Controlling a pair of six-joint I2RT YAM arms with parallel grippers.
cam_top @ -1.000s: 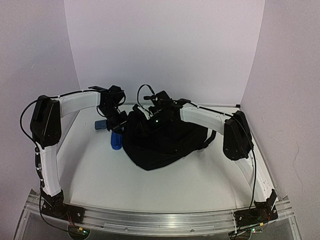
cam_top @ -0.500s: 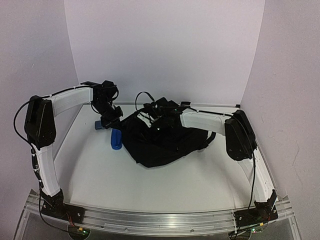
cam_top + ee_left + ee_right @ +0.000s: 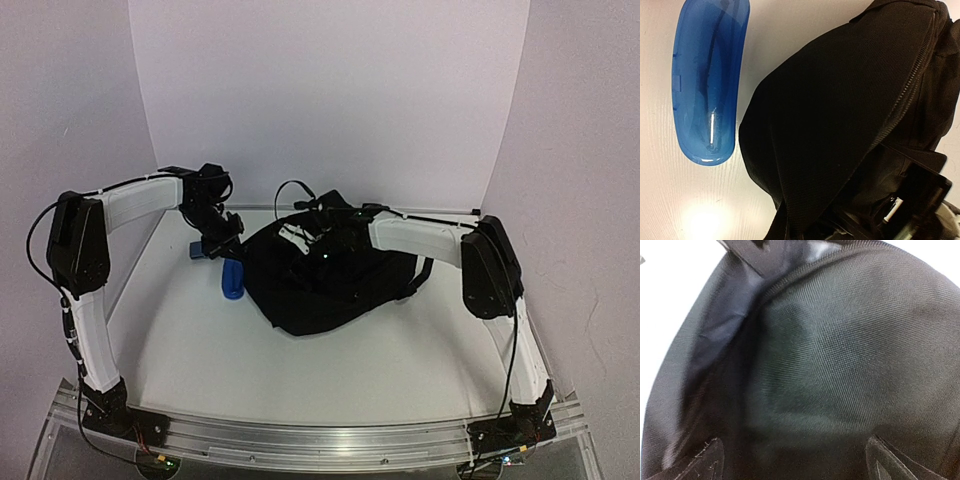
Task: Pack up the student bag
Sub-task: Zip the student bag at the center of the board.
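The student bag [image 3: 335,290], a black fabric backpack, lies in the middle of the table with its mouth toward the back. My left gripper [image 3: 224,238] is at the bag's back left edge, shut on a fold of the black fabric [image 3: 805,150] that runs down into its jaws. My right gripper [image 3: 314,247] hovers over the top of the bag with its jaws wide open. Its fingertips [image 3: 695,462] stand far apart against the bag's weave [image 3: 840,355], and nothing is between them. Greyish lining [image 3: 725,325] shows at the opening.
A blue translucent plastic case [image 3: 232,279] lies on the table just left of the bag, also large in the left wrist view [image 3: 707,80]. A small blue-grey object [image 3: 203,250] sits behind it, under the left arm. White walls close in the table on three sides.
The left gripper has shut on the bag's edge and drawn back a little to the left. The right gripper's jaws have opened wide over the bag.
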